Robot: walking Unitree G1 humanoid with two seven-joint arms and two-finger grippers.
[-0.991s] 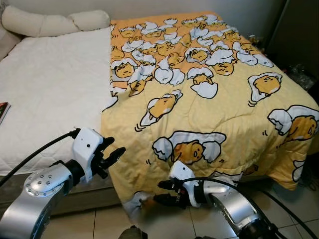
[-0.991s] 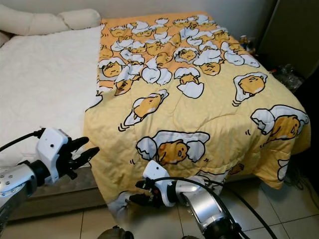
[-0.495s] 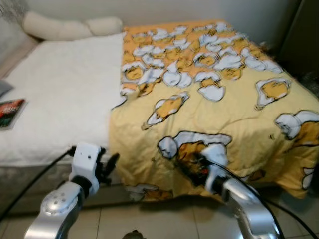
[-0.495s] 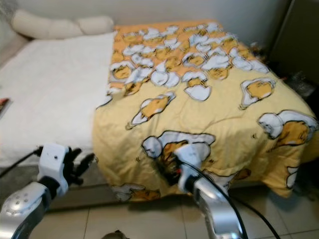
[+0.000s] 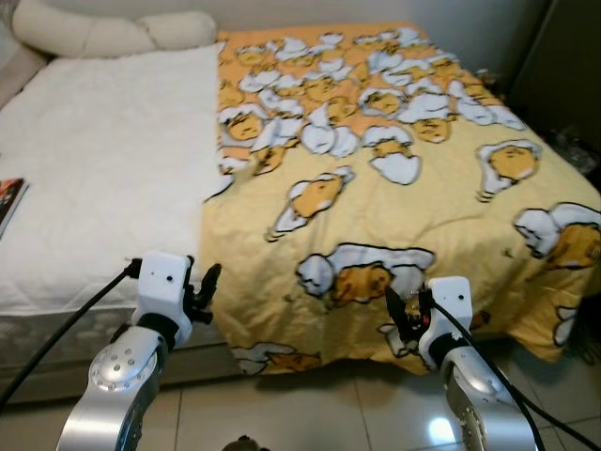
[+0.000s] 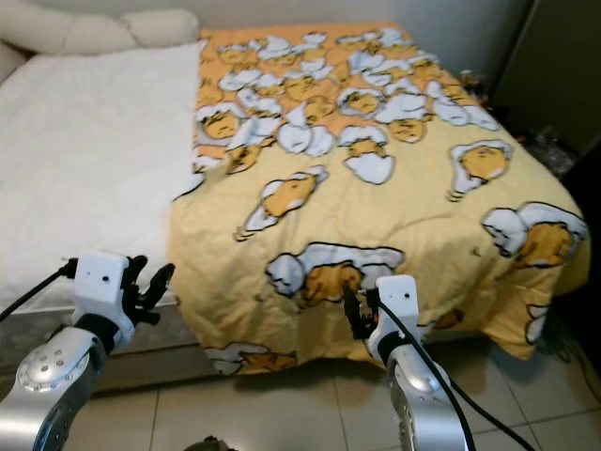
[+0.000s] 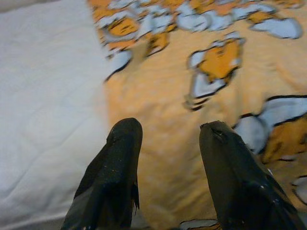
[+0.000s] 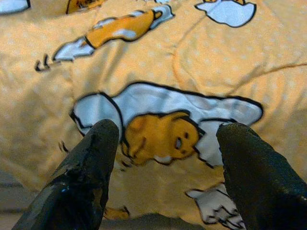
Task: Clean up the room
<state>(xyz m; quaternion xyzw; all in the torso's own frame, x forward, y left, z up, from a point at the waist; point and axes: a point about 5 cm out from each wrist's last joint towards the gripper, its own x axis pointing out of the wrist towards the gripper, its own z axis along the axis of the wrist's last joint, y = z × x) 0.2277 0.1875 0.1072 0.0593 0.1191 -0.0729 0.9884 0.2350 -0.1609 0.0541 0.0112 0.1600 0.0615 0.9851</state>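
A yellow blanket (image 5: 394, 188) printed with cartoon eggs covers the right half of the bed and hangs over its front edge. The bare white mattress (image 5: 103, 169) lies to its left. My left gripper (image 5: 208, 289) is open at the bed's front edge, by the blanket's left border, with nothing between its fingers (image 7: 122, 158). My right gripper (image 5: 402, 315) is open too, pointing at the blanket's hanging front edge. In the right wrist view the egg print (image 8: 163, 129) sits between its fingers (image 8: 91, 163), which are not closed on the cloth.
Two cream pillows (image 5: 103, 28) lie at the head of the bed. A book (image 5: 7, 199) rests on the mattress's left edge. Dark furniture (image 5: 563, 66) stands right of the bed with clutter at its foot. Tiled floor (image 5: 329, 413) runs along the front.
The camera has shifted. My right gripper swung from pointing left under the blanket's hem to facing its front edge, further right. My left gripper moved at the same height, near the mattress edge.
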